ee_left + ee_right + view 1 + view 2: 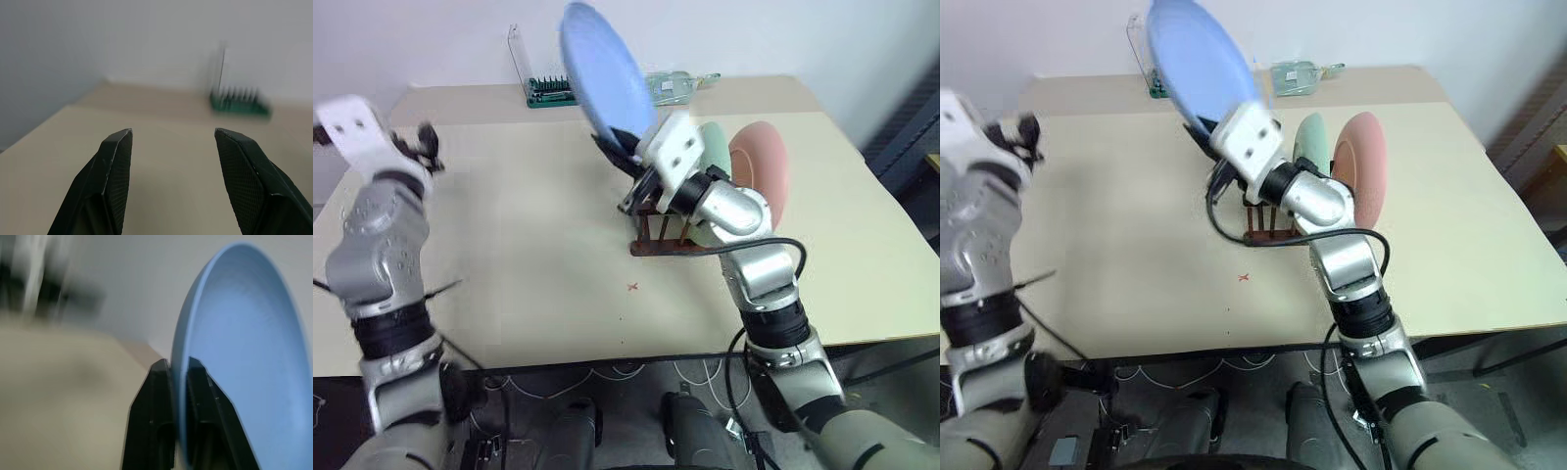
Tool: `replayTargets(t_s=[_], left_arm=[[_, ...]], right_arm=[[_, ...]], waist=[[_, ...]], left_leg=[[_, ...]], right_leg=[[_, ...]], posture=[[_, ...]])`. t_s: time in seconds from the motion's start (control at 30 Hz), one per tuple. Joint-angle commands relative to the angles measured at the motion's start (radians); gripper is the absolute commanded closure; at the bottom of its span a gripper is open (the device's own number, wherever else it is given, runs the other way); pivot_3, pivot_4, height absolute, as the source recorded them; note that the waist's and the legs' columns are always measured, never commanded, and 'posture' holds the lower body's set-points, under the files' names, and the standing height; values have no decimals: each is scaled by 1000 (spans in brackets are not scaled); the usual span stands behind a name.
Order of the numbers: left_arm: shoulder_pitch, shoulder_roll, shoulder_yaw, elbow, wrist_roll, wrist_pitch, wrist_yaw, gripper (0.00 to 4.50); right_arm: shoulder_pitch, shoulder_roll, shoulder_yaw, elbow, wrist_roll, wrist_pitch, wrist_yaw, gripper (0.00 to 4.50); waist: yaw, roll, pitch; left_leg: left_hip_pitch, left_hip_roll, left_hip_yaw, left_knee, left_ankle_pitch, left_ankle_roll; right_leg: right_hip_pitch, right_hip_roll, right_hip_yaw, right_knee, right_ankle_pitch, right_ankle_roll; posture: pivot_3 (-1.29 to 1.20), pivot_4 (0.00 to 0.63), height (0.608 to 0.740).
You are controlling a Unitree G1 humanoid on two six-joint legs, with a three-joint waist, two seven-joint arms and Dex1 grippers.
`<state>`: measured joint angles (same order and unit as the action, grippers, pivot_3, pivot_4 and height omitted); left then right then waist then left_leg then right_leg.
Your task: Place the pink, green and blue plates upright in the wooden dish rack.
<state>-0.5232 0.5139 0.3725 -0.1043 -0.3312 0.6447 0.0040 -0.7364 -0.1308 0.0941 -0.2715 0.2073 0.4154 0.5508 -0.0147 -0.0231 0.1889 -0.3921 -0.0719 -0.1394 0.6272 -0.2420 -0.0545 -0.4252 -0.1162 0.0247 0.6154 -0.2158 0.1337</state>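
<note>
My right gripper [178, 364] is shut on the lower rim of the light blue plate [607, 78], which stands on edge in the air above the left end of the dark wooden dish rack [661, 240]. The mint green plate [715, 147] and the salmon pink plate [762, 171] stand upright in the rack, side by side behind my right wrist. The wrist hides part of the rack. My left gripper [173, 134] is open and empty. It hovers well to the left [421, 145] over the table's left part, apart from the plates.
At the table's back edge stands a green bit holder [548, 90] with a clear lid, and beside it lies a clear plastic package [675, 83]. A small red cross [631, 287] marks the beige table [509, 245] in front of the rack. Cables hang below the front edge.
</note>
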Motion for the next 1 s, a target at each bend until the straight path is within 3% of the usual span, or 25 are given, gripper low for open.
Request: replayTargets(t_s=[0.03,0.27,0.87,1.0], left_arm=[[76,25,-94,-60,29,-100,-142,1779],[223,-5,-250,-158,37,-217,-345,1779],[247,-68,-293,-184,35,-225,-427,1779],[250,-75,-297,-188,38,-224,-426,1719]], right_arm=[[15,39,-124,-129,239,215,-53,4500],[65,108,-273,-207,538,450,-240,4500],[135,137,-339,-216,772,551,-594,4500],[130,120,-328,-216,793,541,-608,2975]], waist=[[6,0,0],[-7,2,0],[-5,4,1],[-5,4,1]], left_leg=[[0,0,0,0,-1,1],[0,1,1,-1,-1,2],[0,1,2,-1,-1,2],[0,1,2,-1,-1,3]], right_leg=[[0,0,0,0,0,0],[-2,0,0,0,1,-2],[-2,0,0,1,1,-2],[-2,0,0,1,1,-2]], posture=[[0,150,740],[0,150,740],[0,150,740],[0,150,740]])
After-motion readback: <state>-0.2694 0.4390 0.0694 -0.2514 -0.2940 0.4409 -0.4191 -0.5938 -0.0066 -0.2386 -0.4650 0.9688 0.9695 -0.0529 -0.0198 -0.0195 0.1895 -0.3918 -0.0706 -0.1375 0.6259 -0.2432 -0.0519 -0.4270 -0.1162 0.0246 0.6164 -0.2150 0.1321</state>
